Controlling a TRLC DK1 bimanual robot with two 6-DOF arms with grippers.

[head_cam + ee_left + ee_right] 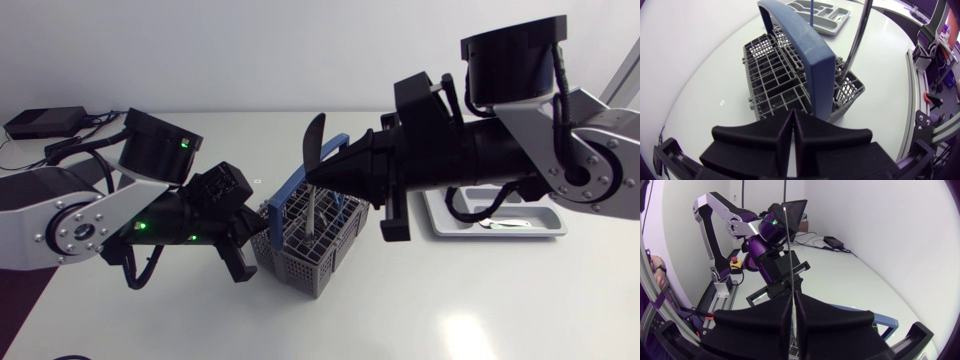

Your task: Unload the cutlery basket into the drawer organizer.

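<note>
Over the cutlery basket [300, 266], the right hand [312, 179] is clamped on a silver-shafted utensil [313, 206] whose lower end sits inside a compartment. The left hand [792, 119] has its fingers pressed together just beside the basket's near wall, below the blue handle [812, 55]; I cannot tell if it touches. The lift should probably go straight up until the tip clears mesh and handle. Only then should it swing to the drawer organizer [436, 216], well apart on the bench [450, 305].

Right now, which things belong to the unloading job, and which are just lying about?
Job: grey mesh cutlery basket with blue handle; silver-shafted utensil in right gripper; grey plastic drawer organizer.
Lying about: black box with cables.
</note>
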